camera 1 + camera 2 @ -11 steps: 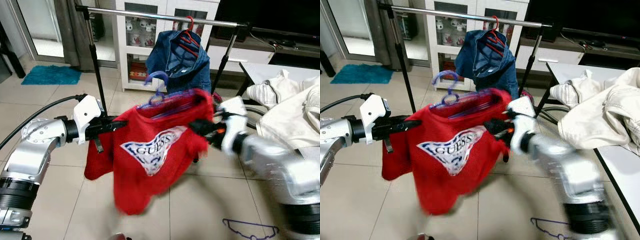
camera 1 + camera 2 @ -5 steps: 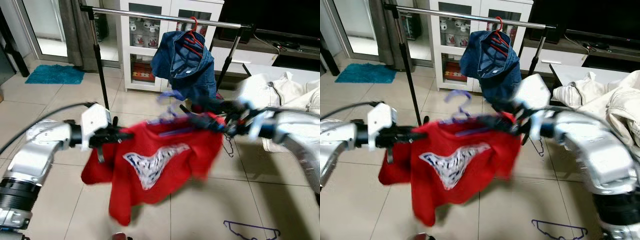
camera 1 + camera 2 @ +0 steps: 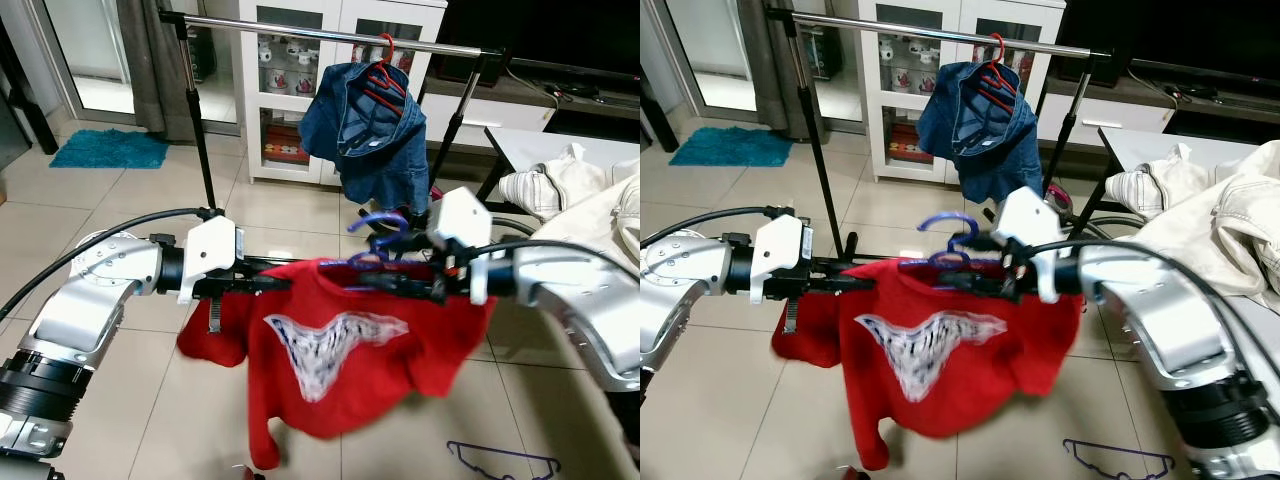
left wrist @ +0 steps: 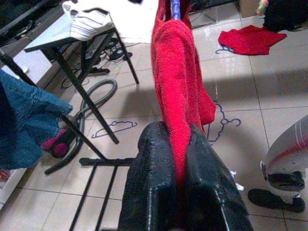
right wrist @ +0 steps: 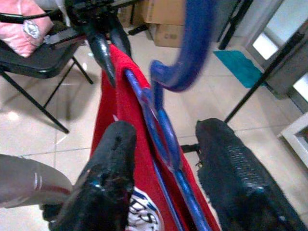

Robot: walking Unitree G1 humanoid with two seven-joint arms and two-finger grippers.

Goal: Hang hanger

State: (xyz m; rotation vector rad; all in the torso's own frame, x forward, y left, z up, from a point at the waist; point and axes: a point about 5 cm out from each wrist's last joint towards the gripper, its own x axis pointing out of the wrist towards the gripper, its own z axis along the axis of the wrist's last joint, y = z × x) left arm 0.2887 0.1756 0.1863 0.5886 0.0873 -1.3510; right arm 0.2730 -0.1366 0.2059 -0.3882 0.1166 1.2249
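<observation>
While our left hand point(image 4: 175, 159) pinches the red shirt's point(image 3: 340, 365) shoulder taut and our right hand point(image 5: 166, 159) straddles its blue hanger point(image 3: 372, 240) wide, we keep the hook free below the rail point(image 3: 320, 30).

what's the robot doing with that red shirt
The robot holds a red t-shirt on a blue hanger between both arms. The left gripper pinches one shoulder; the right gripper straddles the hanger with its fingers apart. The garment rack, with a denim garment hanging on it, stands beyond.
</observation>
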